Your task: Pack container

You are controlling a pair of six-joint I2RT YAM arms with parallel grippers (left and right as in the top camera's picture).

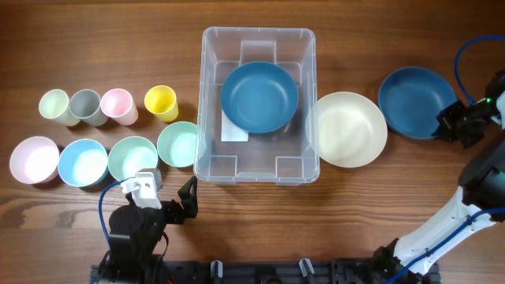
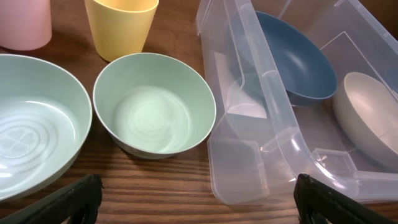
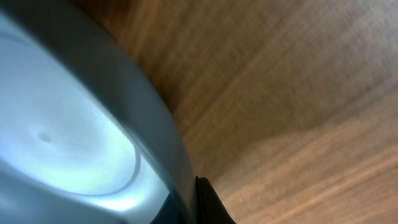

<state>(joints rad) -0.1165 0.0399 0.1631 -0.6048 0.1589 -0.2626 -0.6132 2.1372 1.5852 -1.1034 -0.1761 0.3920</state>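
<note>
Closest to your right wrist camera is the rim of the outer dark blue bowl [image 3: 93,143], blurred and filling the left of the view. One black fingertip [image 3: 208,202] is just beside it, over the wooden table [image 3: 298,93]. From overhead you see the right gripper [image 1: 451,122] at the right edge of this bowl. Whether it pinches the rim or only stands against it, I cannot tell.

Your left gripper [image 2: 199,202] is spread wide and holds nothing. Its two fingers show at the bottom corners of the left wrist view. Ahead of them you see a corner of the container [image 1: 256,158] and a mint bowl [image 2: 154,102] just beside its wall.

You find the container upright in the middle of the table, with a white label [image 1: 234,130] on its floor. Inside it sits the inner dark blue bowl [image 1: 259,96], upright, toward the far side.

A cream bowl [image 1: 347,128] stands between the container and the outer dark blue bowl.

Left of the mint bowl are a pale green bowl [image 1: 132,156], a light blue bowl [image 1: 82,162] and a pink bowl [image 1: 34,159] in one row. Behind them stand a yellow cup [image 1: 160,101], a pink cup [image 1: 117,105], a grey cup [image 1: 85,105] and a pale green cup [image 1: 55,105].
</note>
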